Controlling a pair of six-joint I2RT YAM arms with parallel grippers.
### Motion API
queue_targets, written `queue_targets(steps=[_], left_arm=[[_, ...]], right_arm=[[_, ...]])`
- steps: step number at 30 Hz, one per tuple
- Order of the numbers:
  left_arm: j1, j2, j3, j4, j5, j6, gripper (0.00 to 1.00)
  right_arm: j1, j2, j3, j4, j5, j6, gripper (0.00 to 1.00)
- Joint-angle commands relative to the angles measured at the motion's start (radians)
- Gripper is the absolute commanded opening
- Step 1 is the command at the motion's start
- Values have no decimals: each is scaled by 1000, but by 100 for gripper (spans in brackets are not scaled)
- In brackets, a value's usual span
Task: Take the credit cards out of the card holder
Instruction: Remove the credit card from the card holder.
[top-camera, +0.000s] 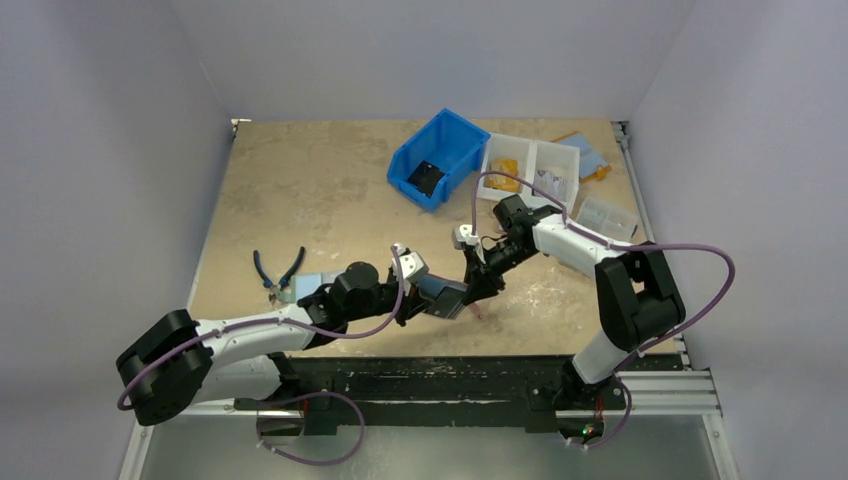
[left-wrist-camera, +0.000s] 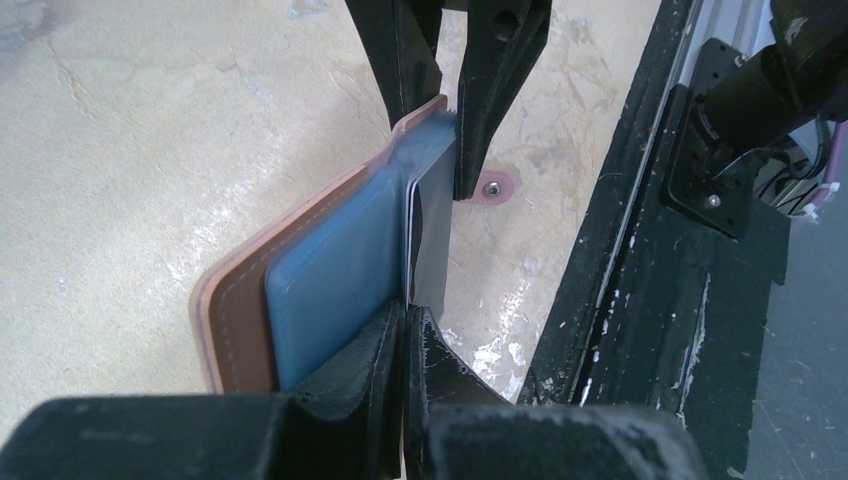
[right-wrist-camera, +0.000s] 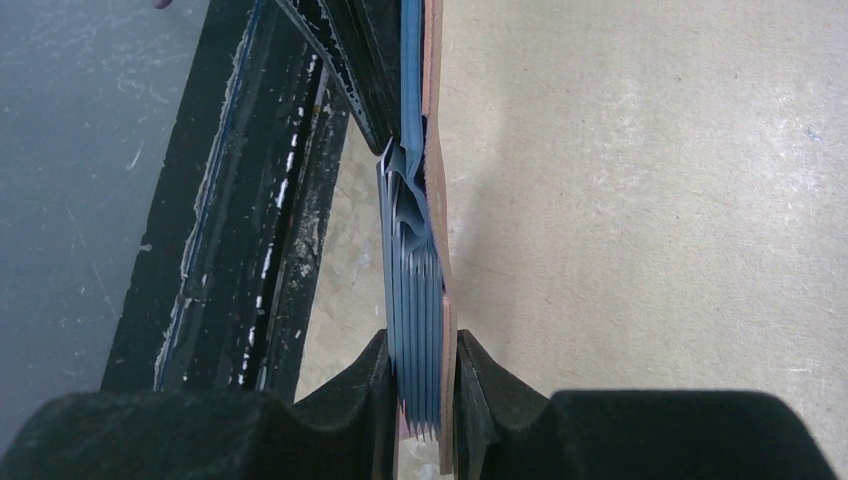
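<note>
The card holder (top-camera: 447, 293) hangs above the table's near edge, stretched between both grippers. In the left wrist view its salmon-brown leather cover (left-wrist-camera: 240, 320), light-blue lining (left-wrist-camera: 330, 270) and a grey panel (left-wrist-camera: 432, 235) show, with the snap tab (left-wrist-camera: 490, 188) behind. My left gripper (left-wrist-camera: 412, 318) is shut on a thin leaf at the holder's near edge. My right gripper (right-wrist-camera: 420, 355) is shut on the far end, squeezing several blue-grey leaves (right-wrist-camera: 412, 270) against the leather. I cannot tell the credit cards apart from those leaves.
A blue bin (top-camera: 437, 158) and white divided trays (top-camera: 530, 168) stand at the back right, with a clear box (top-camera: 605, 215) beside them. Blue-handled pliers (top-camera: 278, 270) lie at the left. The black frame rail (top-camera: 450, 375) runs just below the grippers.
</note>
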Motion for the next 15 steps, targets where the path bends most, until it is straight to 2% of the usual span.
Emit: queue_targets(steps=[1,8,14,15], left_arm=[[4,-92,-11,44,-22,-27,0],[4,-77,-17,53,-7,-55,0],[10,-26,-26,128,68,-111,0],[9,-12,-26,145,78,-121,5]], right_arm=[[-9,14,40,-68,63,-28,9],[-2,41,57,-96,67,-31,9],[0,56,67,-109,66,-29,9],[0,62,71,-113,66,-29,9]])
